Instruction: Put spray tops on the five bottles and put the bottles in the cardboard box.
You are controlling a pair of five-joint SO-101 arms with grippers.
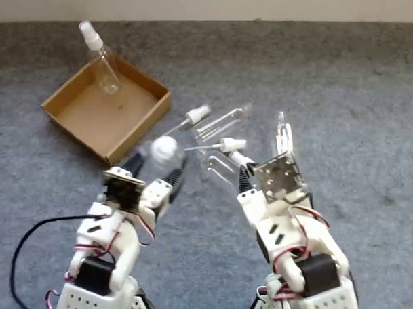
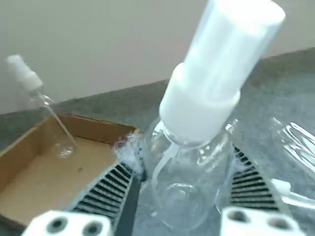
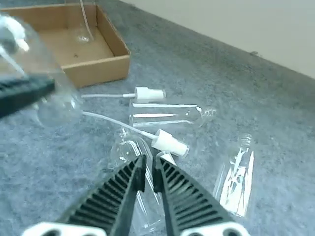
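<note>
Left gripper (image 2: 183, 160): clamped from both sides on the body of a clear round bottle (image 2: 211, 88) with a white spray top already fitted, and carrying it above the grey carpeted surface (image 1: 339, 75).
Held bottle's long axis: close to upright, cap uppermost and leaning away from the wrist.
Way to the box: shallow brown cardboard box (image 1: 90, 114) ahead and to the left of the held bottle, which hangs just outside the box's near corner.
Nearer arm: the left, near the box; the right arm well away from it.
Inside the box: a second clear bottle with a white spray top (image 1: 103, 63), propped against the far wall with its cap above the rim.
Right gripper (image 3: 149, 169): black ribbed jaws drawn almost together, only a thin slit between, holding nothing.
Outside the box, on the right arm's side: three uncapped clear bottles (image 3: 165, 113) (image 3: 237, 172) (image 3: 129, 150) and two loose white spray tops with long dip tubes (image 3: 170, 143) (image 3: 149, 93), all lying flat.
Likely next move: lifting the held bottle over the near wall, with enough height to clear the rim.
</note>
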